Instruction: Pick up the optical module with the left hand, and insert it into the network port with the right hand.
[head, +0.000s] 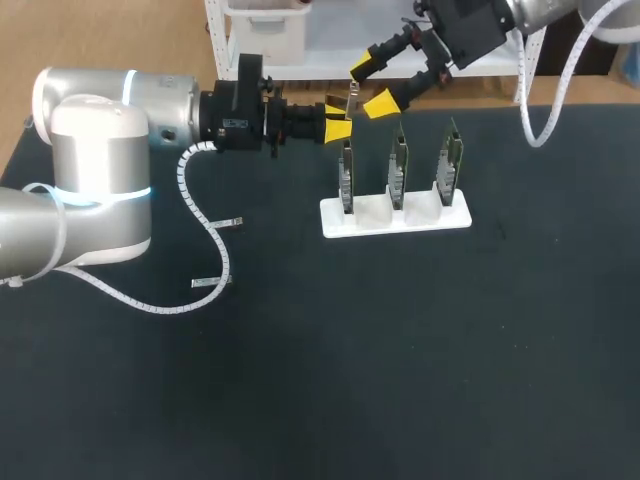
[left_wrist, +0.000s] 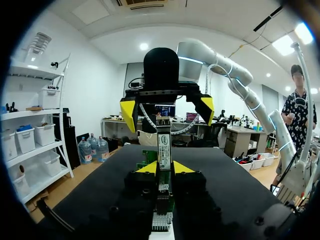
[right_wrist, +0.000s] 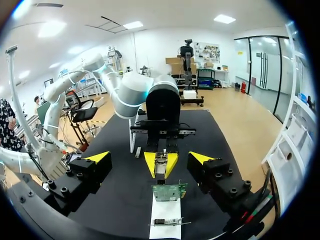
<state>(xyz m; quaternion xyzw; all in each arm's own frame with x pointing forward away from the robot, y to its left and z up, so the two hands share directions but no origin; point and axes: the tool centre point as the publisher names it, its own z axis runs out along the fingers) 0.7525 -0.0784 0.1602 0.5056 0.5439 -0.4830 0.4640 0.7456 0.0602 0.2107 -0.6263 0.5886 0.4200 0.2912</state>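
Near the far edge of the tabletop (head: 400, 350), above the white holder (head: 395, 217) with its three upright network cards (head: 398, 165), the pickup is judged done: the optical module (left_wrist: 164, 147) is clamped in the left gripper (head: 338, 120). Handover and insertion are left. The right gripper (head: 369, 86) is held wide, its yellow tips flanking the module's free end, seemingly without contact.

You had bright, even light from ceiling panels (right_wrist: 224, 19); glare whitened your left arm (head: 95, 130) at nine o'clock, and the black table (head: 400, 350) looked dull.
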